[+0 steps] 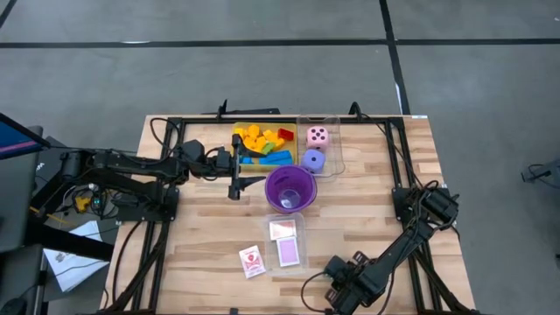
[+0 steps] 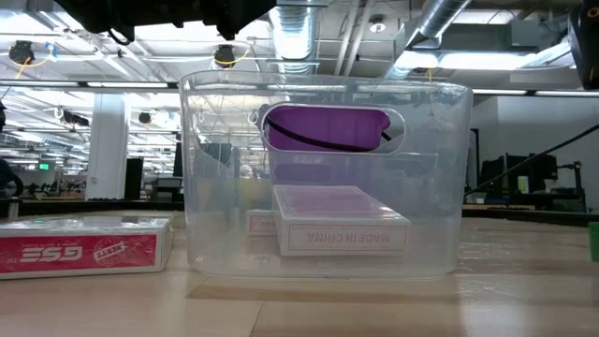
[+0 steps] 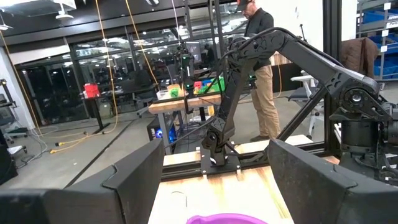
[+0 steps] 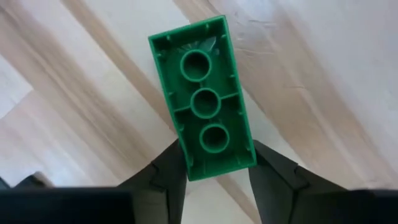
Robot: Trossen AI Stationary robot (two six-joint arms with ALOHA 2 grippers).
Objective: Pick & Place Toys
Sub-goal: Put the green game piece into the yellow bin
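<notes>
Green brick (image 4: 204,98) sits hollow side up on the desk (image 1: 201,236), between the right claw (image 4: 214,163) fingers at the near edge, roughly 5 o'clock from the purple cup (image 1: 290,189). Fingers touching both long sides at one end of the brick: pinching it, lift not started by the look of it.

Rest of toys: yellow, orange, red and blue bricks (image 1: 261,144) piled in the yellow tray (image 1: 236,129) at 11 o'clock of the cup; pink die (image 1: 317,136) and purple die (image 1: 314,160) in the clear tray (image 1: 332,120) at 1 o'clock. Card pack (image 1: 287,252) inside clear box (image 2: 323,178) at 6 o'clock of the cup, red-white pack (image 1: 251,262) flat on the wood at 7 o'clock.

Left claw (image 1: 234,175) parked at 9 o'clock of the cup, fingers spread, holding nothing.

For the grab: grip is only on the end of the brick, so likely to pivot or slip. Better to seat deeper before closing fully, then lift straight up and move slowly. Needs to clear the clear box and cup on the way to the trays.

Surface: light wood planks, black frame rail around the edge, cables at both arm bases. Room: grey floor with dark tape lines, open workshop, ceiling ducts, another bench with coloured bits, one person standing beyond the far arm.
</notes>
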